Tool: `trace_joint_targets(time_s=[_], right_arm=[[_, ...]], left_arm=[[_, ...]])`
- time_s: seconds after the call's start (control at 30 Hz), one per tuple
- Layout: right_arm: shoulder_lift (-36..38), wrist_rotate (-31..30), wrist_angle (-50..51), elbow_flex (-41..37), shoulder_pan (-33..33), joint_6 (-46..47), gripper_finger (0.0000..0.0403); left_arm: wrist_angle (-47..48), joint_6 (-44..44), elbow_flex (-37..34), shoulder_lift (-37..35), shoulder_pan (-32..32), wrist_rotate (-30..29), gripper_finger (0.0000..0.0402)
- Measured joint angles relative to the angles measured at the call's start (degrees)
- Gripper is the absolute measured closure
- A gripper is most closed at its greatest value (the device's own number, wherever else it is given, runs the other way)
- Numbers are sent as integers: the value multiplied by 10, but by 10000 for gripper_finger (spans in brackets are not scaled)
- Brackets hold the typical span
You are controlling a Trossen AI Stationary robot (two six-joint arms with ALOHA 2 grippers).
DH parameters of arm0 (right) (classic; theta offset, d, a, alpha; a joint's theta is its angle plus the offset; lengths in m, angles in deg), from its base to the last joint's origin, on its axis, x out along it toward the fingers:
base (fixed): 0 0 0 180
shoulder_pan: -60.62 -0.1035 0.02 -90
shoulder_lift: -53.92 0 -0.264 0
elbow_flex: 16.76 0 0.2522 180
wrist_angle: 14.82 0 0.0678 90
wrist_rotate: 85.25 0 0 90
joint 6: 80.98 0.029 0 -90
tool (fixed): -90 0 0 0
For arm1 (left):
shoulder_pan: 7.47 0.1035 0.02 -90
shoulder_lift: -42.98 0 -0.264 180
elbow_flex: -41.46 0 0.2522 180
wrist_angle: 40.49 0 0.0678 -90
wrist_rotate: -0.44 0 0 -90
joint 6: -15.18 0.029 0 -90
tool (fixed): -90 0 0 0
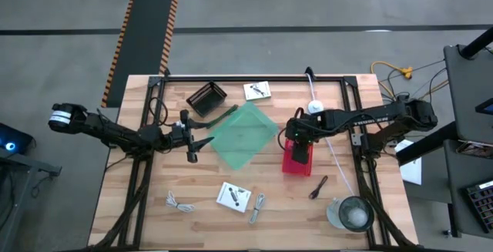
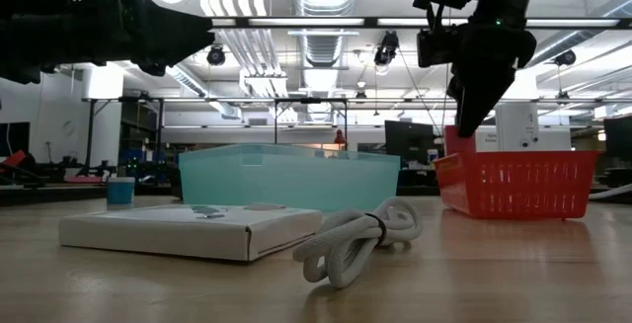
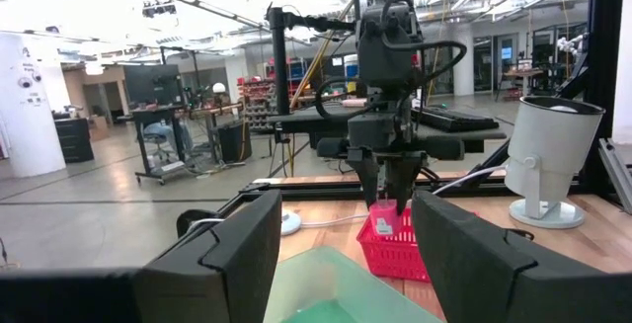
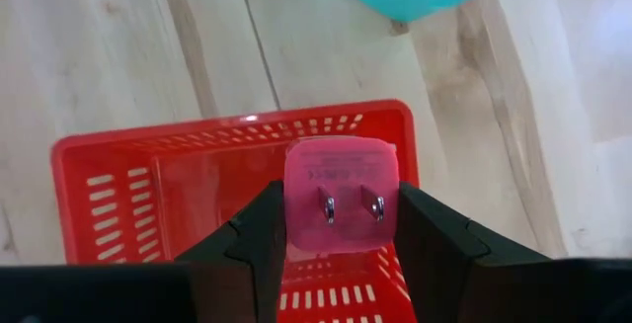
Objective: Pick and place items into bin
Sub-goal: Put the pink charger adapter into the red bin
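Note:
My right gripper (image 1: 297,142) hangs over the red basket (image 1: 296,162) and is shut on a pink plug adapter (image 4: 341,202) with two metal prongs. My left gripper (image 1: 199,141) is open and hovers by the left corner of the teal bin (image 1: 243,135), touching nothing. On the near part of the table lie a white coiled cable (image 1: 179,203), a flat white box (image 1: 233,196), a second white coiled cable and a small dark item (image 1: 318,186). A white printed packet (image 1: 257,90) lies near the far edge. My right gripper pinches the pink plug adapter by two opposite side faces (image 4: 291,214), one finger (image 4: 247,239) on each side. The fingers point down from above. The adapter is lifted clear above the red basket's open top (image 4: 197,180), its pronged face turned toward the wrist camera.
A black basket (image 1: 206,98) stands beside the teal bin's far-left side. A white disc with a long cord lies behind the red basket. A white round lamp (image 1: 353,213) stands at the near right corner. Bare wood shows between the near items.

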Motion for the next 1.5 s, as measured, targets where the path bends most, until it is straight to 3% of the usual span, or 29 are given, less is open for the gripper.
trace_joint_targets(time_s=[1.07,1.5], right_arm=[[0,-9,-108,-85,0,-18,261],[-54,2,-118,-86,0,-10,261]], left_arm=[[0,0,0,0,0,0,191],[0,0,0,0,0,0,191]])
